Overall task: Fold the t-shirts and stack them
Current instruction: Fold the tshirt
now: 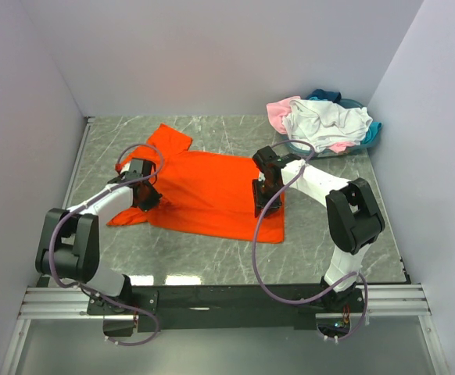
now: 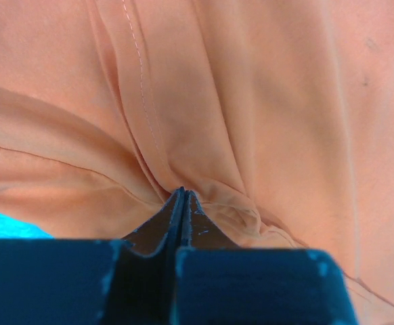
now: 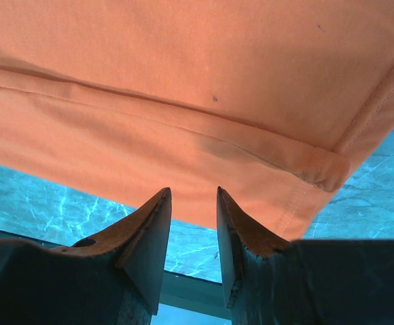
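The bright orange t-shirt (image 1: 212,191) lies spread on the marble table, one sleeve pointing to the far left. My left gripper (image 1: 145,201) sits at the shirt's left side. In the left wrist view its jaws (image 2: 183,193) are pressed together, and folds of orange fabric (image 2: 251,101) bunch into the tips. My right gripper (image 1: 260,205) stands at the shirt's right part near the hem. Seen from the right wrist, it (image 3: 191,193) is open just short of the hemmed edge (image 3: 183,68), with nothing between the fingers. Other t-shirts (image 1: 325,123), white, pink and teal, lie heaped at the back right.
Grey walls close in the table on the left, back and right. The table's metal rail (image 1: 227,301) runs along the near edge by the arm bases. Bare marble (image 1: 212,254) shows in front of the orange shirt.
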{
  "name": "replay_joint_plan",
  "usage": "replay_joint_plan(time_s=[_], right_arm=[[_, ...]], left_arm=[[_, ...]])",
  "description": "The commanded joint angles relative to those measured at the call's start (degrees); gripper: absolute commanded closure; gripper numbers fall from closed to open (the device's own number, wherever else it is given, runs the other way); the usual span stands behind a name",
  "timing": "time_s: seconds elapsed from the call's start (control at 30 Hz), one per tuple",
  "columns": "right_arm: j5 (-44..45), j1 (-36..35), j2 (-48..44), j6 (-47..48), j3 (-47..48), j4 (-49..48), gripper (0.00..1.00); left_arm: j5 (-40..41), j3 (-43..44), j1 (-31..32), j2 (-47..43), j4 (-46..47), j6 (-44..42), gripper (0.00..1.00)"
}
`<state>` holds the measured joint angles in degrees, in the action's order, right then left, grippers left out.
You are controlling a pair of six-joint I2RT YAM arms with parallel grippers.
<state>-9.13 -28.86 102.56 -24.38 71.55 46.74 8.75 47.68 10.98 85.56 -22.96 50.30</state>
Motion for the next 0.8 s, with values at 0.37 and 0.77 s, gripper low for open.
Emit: replay_joint_plan(time_s=[0.37,0.77], right_arm=[[1.13,-0.32,0.97,0.04,1.58,0.81,0.6],[2.01,-0.23,1.59,-0.23,2.72,1.33,0.59]], left_arm=[[-5.41,5.92,0.44,3.99,7.75,-4.68,1.0],[-10.25,16.83,1.76,14.64,7.94,-11.28,1.0]])
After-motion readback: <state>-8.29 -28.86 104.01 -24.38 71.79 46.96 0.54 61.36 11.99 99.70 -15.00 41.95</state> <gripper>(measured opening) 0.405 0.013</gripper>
